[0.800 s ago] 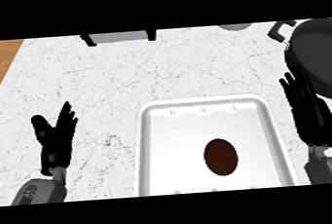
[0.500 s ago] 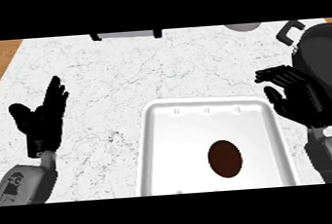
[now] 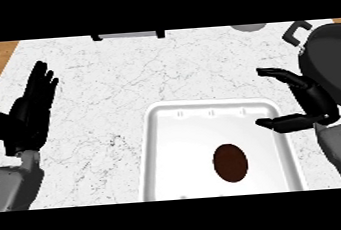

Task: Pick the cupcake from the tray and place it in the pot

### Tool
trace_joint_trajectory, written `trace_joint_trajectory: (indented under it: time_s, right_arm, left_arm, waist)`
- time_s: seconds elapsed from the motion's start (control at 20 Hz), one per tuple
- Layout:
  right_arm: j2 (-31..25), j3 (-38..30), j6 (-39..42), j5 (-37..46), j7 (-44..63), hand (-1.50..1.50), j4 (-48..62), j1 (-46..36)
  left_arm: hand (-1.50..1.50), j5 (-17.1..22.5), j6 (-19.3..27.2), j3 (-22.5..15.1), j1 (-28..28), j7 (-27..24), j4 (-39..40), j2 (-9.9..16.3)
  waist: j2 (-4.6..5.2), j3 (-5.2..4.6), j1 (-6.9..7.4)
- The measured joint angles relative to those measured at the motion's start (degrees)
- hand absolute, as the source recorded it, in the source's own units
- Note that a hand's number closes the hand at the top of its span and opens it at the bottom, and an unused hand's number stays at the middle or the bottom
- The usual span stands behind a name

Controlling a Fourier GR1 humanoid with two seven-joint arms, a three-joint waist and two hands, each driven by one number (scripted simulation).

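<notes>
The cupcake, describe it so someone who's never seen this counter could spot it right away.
Start at the white marble counter and find the white rectangular tray near its front edge, between the robot's two hands. The cupcake lies inside that tray, in the front half and right of the middle. It is a dark brown oval, the only thing in the tray and much smaller than the black pot at the right.

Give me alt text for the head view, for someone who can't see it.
A brown cupcake lies in a white tray on a marble counter, untouched. The right hand hangs open at the tray's right edge, beside a dark pot at the right border; the left hand rests open at the left.
</notes>
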Motion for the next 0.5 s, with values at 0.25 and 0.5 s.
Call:
trace_joint_trajectory:
  time_s: [0.25, 0.5]
  right_arm:
    - [-3.0, 1.1, 5.8, 2.7, -1.7, -1.50, -1.1, -1.8]
    - [-8.2, 6.0, 12.0, 7.3, 6.1, -1.50, -6.7, -5.0]
  left_arm:
    - [0.00, -0.7, -0.1, 1.0, 1.0, 1.9, -2.6, 0.0]
    - [0.00, -0.7, -0.1, 1.5, 0.5, 2.6, -2.6, -0.2]
  waist:
    - [-0.18, -0.07, -1.07]
    - [-0.38, -0.17, -1.56]
